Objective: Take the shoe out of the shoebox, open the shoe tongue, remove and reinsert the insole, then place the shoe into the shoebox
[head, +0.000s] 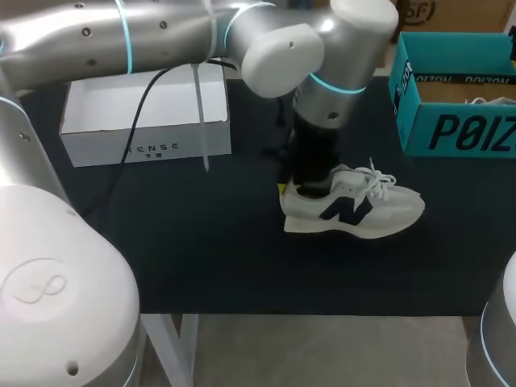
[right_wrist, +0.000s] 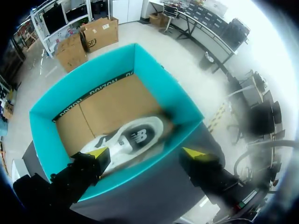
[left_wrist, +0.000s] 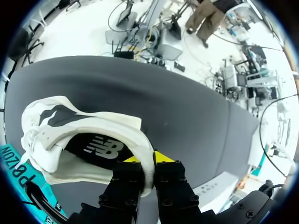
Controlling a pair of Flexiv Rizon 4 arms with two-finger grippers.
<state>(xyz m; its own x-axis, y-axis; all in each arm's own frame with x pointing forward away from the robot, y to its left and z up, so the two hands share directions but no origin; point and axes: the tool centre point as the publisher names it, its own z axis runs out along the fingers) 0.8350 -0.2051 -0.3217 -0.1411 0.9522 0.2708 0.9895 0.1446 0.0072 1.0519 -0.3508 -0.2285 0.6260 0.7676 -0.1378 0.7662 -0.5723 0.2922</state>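
Note:
A white sneaker (head: pixel 355 211) with a dark logo is held upright just above the black table, toe to the right. My left gripper (head: pixel 292 191) comes down on its heel. In the left wrist view the gripper (left_wrist: pixel 147 161) is shut on the sneaker's (left_wrist: pixel 79 140) heel collar, one finger inside and one outside. The dark insole (left_wrist: pixel 100 148) shows inside the shoe. The teal shoebox (head: pixel 451 133) stands open at the back right. My right gripper (right_wrist: pixel 147 153) hangs open above this shoebox (right_wrist: pixel 154 79), in which a second white sneaker (right_wrist: pixel 126 142) lies.
A white closed box (head: pixel 145 121) sits at the back left of the table. Black table surface (head: pixel 201 242) lies bare in front of and left of the sneaker. Part of my right arm (head: pixel 496 339) shows at the front right corner.

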